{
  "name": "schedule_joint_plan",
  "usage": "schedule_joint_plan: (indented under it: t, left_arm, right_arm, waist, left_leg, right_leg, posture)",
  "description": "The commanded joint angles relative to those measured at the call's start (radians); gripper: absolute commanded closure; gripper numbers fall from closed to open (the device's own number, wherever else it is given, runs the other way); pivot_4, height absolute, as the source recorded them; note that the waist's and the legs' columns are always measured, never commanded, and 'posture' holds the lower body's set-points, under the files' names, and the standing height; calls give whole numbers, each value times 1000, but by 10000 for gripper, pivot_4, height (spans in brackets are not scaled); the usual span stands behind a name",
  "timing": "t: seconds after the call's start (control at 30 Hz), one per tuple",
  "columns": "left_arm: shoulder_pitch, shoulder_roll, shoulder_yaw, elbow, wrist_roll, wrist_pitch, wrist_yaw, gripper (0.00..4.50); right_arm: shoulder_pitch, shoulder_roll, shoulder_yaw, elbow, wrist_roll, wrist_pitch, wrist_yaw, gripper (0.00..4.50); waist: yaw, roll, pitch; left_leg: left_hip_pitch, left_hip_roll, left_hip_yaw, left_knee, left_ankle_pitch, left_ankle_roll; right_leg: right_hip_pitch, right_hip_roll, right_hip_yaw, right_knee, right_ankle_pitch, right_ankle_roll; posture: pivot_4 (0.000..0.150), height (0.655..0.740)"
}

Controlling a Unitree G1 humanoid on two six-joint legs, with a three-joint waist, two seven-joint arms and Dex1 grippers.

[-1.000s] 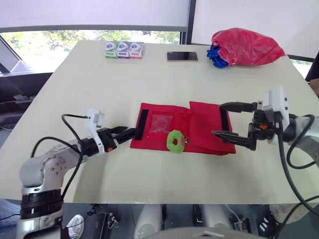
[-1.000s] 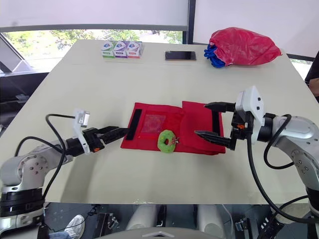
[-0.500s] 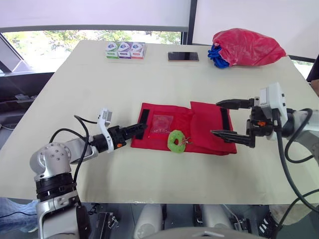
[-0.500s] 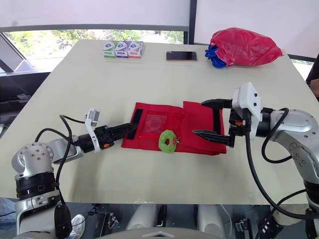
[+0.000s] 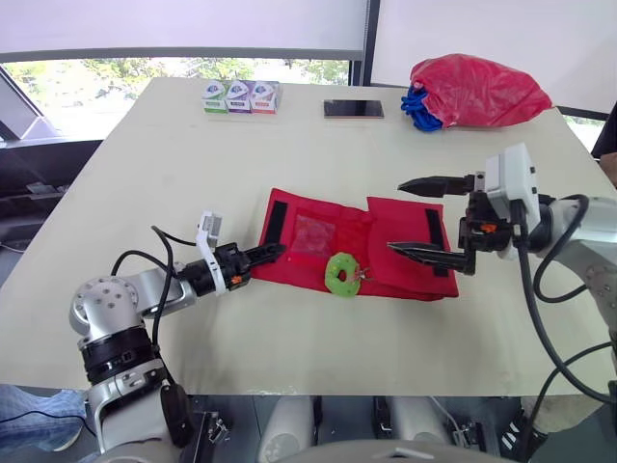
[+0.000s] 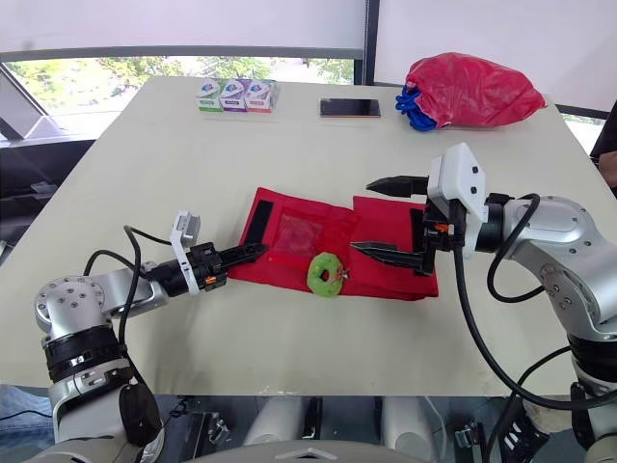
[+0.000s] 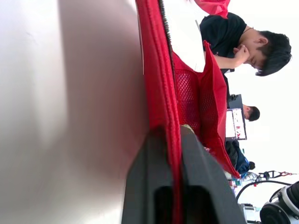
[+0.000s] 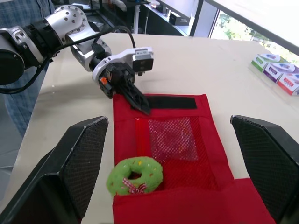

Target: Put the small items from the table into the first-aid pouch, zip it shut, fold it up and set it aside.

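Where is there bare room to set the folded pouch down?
Widest bare patch: between the pouch and the boxes and phone at the far edge. A narrower strip runs along the near table edge. The middle is crowded: left end effector shut on the pouch's edge, right end effector open above it.

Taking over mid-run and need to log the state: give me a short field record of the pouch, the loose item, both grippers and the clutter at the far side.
pouch: red first-aid pouch, unfolded flat on the table
loose item: green ring toy lying on the pouch's near edge
left gripper: shut on the pouch's left edge
right gripper: open over the pouch's right part, holding nothing
far side: three small boxes, phone, red bag
zip: cannot tell
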State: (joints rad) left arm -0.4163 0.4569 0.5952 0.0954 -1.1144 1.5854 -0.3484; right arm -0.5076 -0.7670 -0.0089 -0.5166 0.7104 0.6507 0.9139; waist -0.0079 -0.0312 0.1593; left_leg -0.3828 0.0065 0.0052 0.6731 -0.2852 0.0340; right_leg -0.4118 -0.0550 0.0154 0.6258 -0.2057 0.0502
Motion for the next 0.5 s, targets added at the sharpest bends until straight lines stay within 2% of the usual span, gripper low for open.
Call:
schedule_joint_plan:
  t: [0.03,0.2,0.23,0.27,0.3,0.5]
  left_arm:
    - [9,48,11,-29,-27,20,-40,44369]
    - [-10,151,-47,7,6,8,-118,44369]
    - [-16,169,-59,12,10,2,-138,45000]
    - [-24,184,-70,22,16,-3,-154,45000]
    - [-30,198,-81,31,21,-9,-169,45000]
    - [-32,280,-174,53,61,-47,-283,45000]
  right_arm:
    - [-27,21,13,22,-23,-17,-10,0]
    - [-44,45,143,159,-191,-139,52,0]
    - [-52,69,153,189,-207,-147,37,4040]
    - [-58,86,168,221,-227,-161,38,5485]
    - [-62,98,184,249,-248,-178,47,8754]
    - [-102,171,272,422,-381,-286,85,39395]
  waist:
    - [-2,0,0]
    - [-4,0,0]
    - [-4,0,0]
    - [-5,0,0]
    - [-5,0,0]
    - [-5,0,0]
  left_leg:
    - [0,0,0,0,0,0]
    - [0,0,0,0,0,0]
    - [0,0,0,0,0,0]
    - [1,0,0,-1,0,0]
    - [0,0,0,-1,0,0]
    - [0,-1,0,-1,1,-2]
  right_leg:
    - [0,0,0,0,0,0]
    - [0,0,0,0,-1,-2]
    - [0,0,0,0,-1,-2]
    - [0,1,0,0,-1,-2]
    - [0,1,0,0,-1,-2]
    - [-1,1,0,0,0,0]
  posture:
    - [1500,7400]
    - [1500,7400]
    - [1500,7400]
    - [1500,7400]
    - [1500,7400]
    - [1500,7400]
